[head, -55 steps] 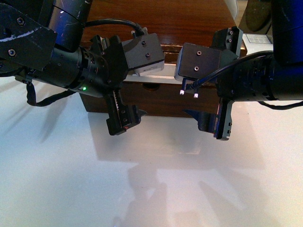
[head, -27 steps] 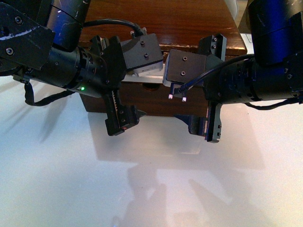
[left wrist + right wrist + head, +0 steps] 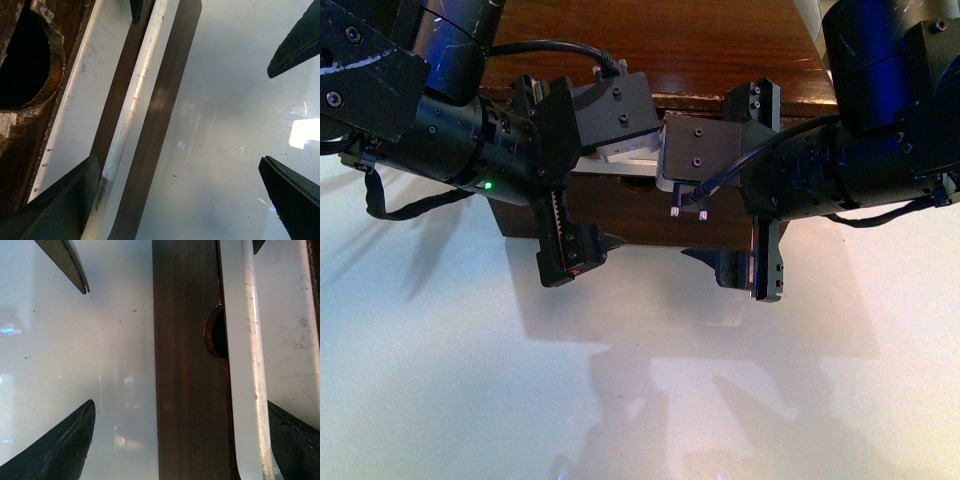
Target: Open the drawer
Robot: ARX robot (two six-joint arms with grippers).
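Right tool point(image 3: 758, 185) further left, drawer point(image 3: 630, 218) half-hidden

I find the left pincer point(image 3: 177, 160) and right pincer point(image 3: 181, 402) crowding each other, jaws spread around the white bar handle point(image 3: 132, 105), the drawer point(image 3: 650, 215) front blocking ahead, the surface point(image 3: 620, 400) nearer me free.

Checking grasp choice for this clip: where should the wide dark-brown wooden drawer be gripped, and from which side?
Take the long white bar handle near its middle, by the half-round notch. The bar runs along the drawer front and seems to stand off it, so come from the white table side, one finger behind the bar, one in front.
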